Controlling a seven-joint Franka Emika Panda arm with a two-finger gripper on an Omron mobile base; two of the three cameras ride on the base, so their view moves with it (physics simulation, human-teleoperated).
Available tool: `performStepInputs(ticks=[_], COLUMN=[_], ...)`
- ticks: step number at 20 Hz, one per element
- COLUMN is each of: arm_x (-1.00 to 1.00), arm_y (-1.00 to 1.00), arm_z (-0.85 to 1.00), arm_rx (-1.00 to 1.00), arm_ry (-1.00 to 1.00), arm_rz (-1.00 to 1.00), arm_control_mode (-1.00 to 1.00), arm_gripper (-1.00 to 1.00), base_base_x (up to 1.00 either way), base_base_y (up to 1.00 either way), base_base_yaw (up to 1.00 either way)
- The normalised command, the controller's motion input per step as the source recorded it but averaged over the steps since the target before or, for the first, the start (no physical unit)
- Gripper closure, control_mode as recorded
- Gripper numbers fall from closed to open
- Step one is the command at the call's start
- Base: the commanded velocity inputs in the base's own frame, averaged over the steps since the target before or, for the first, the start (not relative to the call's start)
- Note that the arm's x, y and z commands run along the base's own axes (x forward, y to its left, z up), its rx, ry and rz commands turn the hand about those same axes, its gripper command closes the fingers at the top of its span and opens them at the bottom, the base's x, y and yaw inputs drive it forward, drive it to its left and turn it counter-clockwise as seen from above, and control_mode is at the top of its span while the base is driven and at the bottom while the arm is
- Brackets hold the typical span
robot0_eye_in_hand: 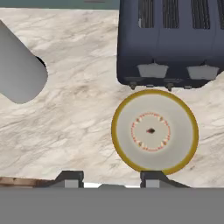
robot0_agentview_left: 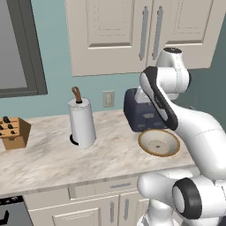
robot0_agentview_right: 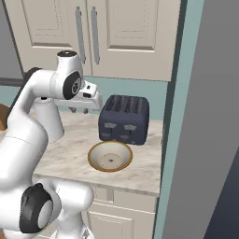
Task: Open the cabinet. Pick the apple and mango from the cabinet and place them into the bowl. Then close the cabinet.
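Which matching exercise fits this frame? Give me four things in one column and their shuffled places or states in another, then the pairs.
Things:
1. cabinet
2. bowl
3. toaster
4. paper towel roll

States or places:
A. empty, on the countertop
B. upright on its holder
C. both doors shut
D. right behind the bowl

Pairs: 1-C, 2-A, 3-D, 4-B

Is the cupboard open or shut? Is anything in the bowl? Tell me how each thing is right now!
cabinet: both doors shut.
bowl: upright on the countertop, nothing in it.
toaster: standing behind the bowl, slots look unfilled.
paper towel roll: upright on its holder.
knife block: on the countertop, knives in.
gripper: above the countertop, fingers apart, holding nothing.
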Motion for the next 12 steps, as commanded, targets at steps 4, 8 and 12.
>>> performStepInputs(ticks=[4,8,12], arm_x=[-0.12,-0.49,-0.73], arm_y=[0.0,0.0,0.0], arm_z=[0.07,0.53,0.71], arm_rx=[0.0,0.0,0.0], arm_ry=[-0.17,-0.55,-0.64], arm_rz=[0.0,0.0,0.0], arm_control_mode=[-1.0,-1.0,-1.0], arm_gripper=[-1.0,-1.0,-1.0], base_base_x=[0.0,0.0,0.0], base_base_y=[0.0,0.0,0.0], base_base_yaw=[0.0,0.0,0.0])
